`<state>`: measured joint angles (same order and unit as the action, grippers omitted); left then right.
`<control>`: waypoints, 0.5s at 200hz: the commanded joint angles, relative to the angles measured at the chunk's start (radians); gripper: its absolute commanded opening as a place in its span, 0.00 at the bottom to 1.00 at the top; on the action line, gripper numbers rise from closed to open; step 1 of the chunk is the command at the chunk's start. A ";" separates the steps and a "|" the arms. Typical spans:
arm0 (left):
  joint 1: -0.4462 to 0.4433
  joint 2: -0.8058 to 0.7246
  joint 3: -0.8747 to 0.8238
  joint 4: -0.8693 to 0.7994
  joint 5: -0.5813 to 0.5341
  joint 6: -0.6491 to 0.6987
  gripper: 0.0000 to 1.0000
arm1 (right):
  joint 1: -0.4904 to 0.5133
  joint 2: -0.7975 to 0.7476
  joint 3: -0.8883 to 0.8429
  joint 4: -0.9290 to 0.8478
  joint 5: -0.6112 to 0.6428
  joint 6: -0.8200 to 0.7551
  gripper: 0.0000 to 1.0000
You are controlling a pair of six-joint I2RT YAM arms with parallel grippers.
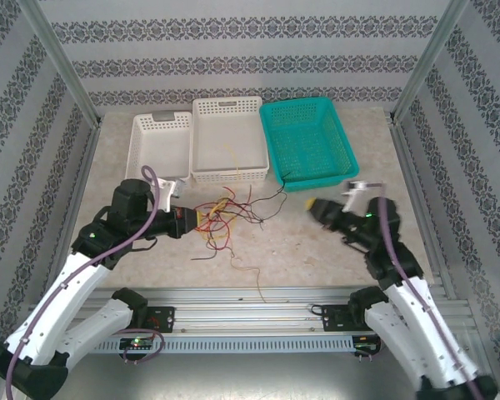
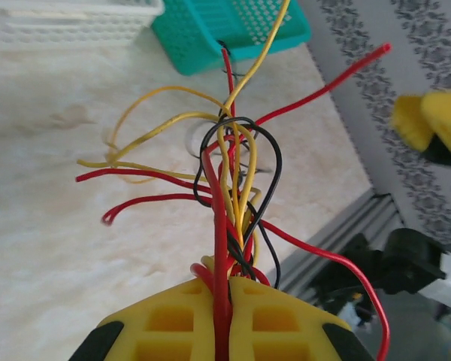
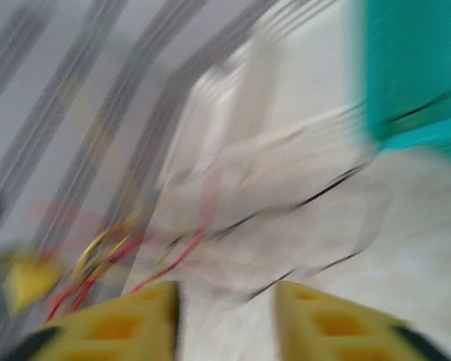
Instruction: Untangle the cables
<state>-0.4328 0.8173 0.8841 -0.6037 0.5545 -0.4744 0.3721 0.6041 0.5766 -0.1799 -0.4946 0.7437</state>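
Observation:
The cables (image 1: pixel 221 215) hang as a tangle of thin red, yellow and black wires above the middle of the table. My left gripper (image 1: pixel 198 220) is at the tangle's left side. The left wrist view shows my left gripper (image 2: pixel 229 289) shut on a bundle of the cables (image 2: pixel 229 188), whose red, yellow and black strands fan out beyond the yellow fingers. One black cable (image 1: pixel 271 198) runs from the tangle toward the teal basket. My right gripper (image 1: pixel 321 207) hovers to the right of the tangle. Its wrist view is blurred, and there my right gripper (image 3: pixel 225 293) stands open, holding nothing.
Three baskets stand in a row at the back: a small white one (image 1: pixel 138 150), a larger white one (image 1: pixel 227 104), and a teal one (image 1: pixel 296 104). A loose pale wire (image 1: pixel 248 271) lies near the front rail (image 1: pixel 258 293).

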 commanded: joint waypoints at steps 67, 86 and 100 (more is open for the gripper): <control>-0.205 0.093 -0.034 0.357 -0.012 -0.117 0.00 | 0.441 0.355 0.044 0.418 0.059 0.020 0.70; -0.239 0.110 -0.036 0.376 -0.027 -0.110 0.00 | 0.469 0.389 0.049 0.430 0.115 0.010 0.69; -0.257 0.119 -0.042 0.391 -0.042 -0.111 0.00 | 0.478 0.404 0.046 0.448 0.149 0.005 0.68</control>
<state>-0.6498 0.9291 0.8433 -0.3309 0.5255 -0.5777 0.8276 0.9901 0.5983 0.1780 -0.4248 0.7506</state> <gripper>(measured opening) 0.079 0.692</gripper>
